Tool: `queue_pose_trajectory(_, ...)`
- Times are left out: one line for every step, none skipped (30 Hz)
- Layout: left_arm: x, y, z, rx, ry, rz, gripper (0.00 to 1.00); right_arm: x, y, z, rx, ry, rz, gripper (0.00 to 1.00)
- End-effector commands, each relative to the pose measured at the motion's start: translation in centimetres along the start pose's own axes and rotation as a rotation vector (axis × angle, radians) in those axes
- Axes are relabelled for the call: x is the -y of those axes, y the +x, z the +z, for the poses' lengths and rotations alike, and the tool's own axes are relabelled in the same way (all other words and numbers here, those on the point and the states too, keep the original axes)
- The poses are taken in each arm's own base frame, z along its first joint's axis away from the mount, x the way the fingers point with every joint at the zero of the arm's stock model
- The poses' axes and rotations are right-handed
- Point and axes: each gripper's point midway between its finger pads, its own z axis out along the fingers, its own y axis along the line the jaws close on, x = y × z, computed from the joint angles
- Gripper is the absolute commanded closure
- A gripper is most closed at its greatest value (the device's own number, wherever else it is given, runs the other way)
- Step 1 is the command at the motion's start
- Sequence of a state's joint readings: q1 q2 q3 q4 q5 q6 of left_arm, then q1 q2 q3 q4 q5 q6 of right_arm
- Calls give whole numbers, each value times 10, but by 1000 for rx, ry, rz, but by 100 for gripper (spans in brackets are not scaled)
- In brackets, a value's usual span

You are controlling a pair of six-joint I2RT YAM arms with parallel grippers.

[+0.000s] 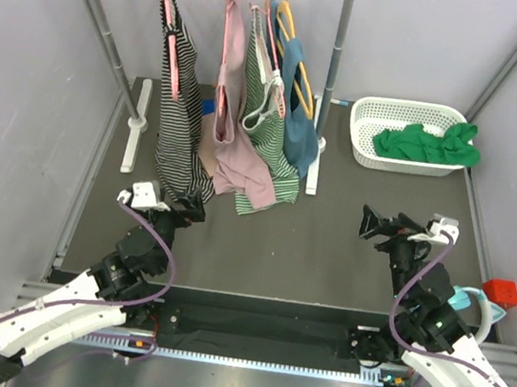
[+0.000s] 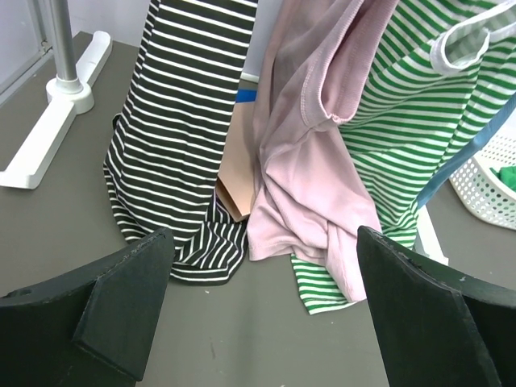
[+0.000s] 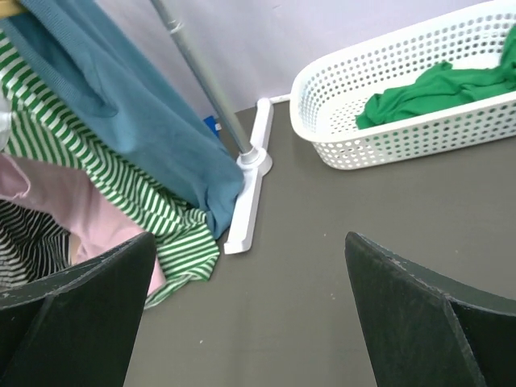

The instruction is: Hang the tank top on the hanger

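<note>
The dusty-pink tank top [image 1: 243, 167] hangs from a thin salmon-pink hanger [image 1: 229, 45] on the rack rail, its lower hem bunched on the table. It also shows in the left wrist view [image 2: 306, 185] and as a pink patch in the right wrist view [image 3: 89, 218]. My left gripper [image 1: 189, 208] is raised above the table just in front of the hanging clothes, open and holding nothing [image 2: 264, 235]. My right gripper [image 1: 374, 224] rests over bare table to the right, also open with nothing in it [image 3: 250, 238].
On the same rail hang a black-and-white striped top [image 1: 177, 124], a green-and-white striped top [image 1: 279, 153] and a blue garment [image 1: 299, 122] on a yellow hanger. The rack's white feet [image 1: 133, 137] flank them. A white basket [image 1: 359, 131] at back right holds green cloth [image 1: 429, 145].
</note>
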State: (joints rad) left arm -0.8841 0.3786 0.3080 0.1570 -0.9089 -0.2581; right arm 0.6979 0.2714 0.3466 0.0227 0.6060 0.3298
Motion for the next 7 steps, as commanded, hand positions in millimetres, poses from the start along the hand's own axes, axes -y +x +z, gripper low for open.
queue_pose_trajectory(5,0,3,7,15,9,1,17,-2,-2,26,77,8,0)
queue_pose_trajectory(6,0,3,6,14,12,1,17,-1,-2,23,76,5,0)
queue_pose_trajectory(6,1,4,4,14,16,1,18,0,-2,21,82,0,1)
queue_pose_trajectory(6,4,4,-4,12,29,1,18,1,-2,17,82,-4,0)
queue_pose_trajectory(7,4,5,-4,12,30,1,19,2,-1,16,85,-7,0)
queue_pose_trajectory(7,5,5,-8,11,36,1,19,4,0,9,91,-12,0)
queue_pose_trajectory(7,5,6,-9,11,36,1,19,5,0,6,92,-14,0)
